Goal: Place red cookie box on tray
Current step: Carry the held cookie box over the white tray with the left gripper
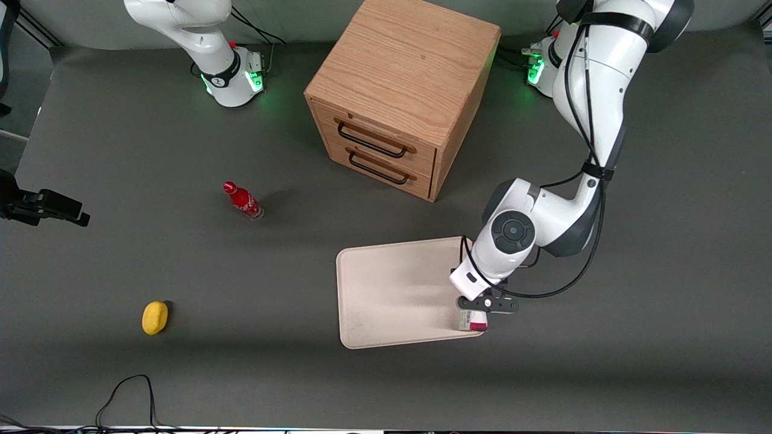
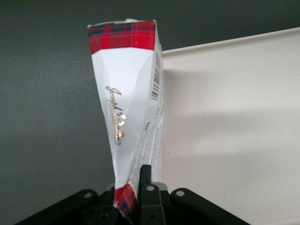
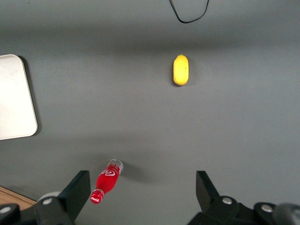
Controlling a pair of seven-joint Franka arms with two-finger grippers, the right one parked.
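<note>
Pinching red cookie box (image 2: 129,108), gripper (image 1: 476,308) clamped at tray (image 1: 386,289) edge; cabinet (image 1: 401,90) near

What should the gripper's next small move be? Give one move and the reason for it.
Probably shift the gripper a little inward over the tray before lowering. It is shut on the red cookie box, which hangs right at the tray's edge on the working arm's side; in the wrist view the box straddles the rim, partly over bare table, so releasing here could leave it off the tray.

Grey table (image 1: 663,301) bears tray (image 1: 386,289), cabinet (image 1: 401,90), bottle (image 1: 242,201), lemon (image 1: 155,317).
</note>
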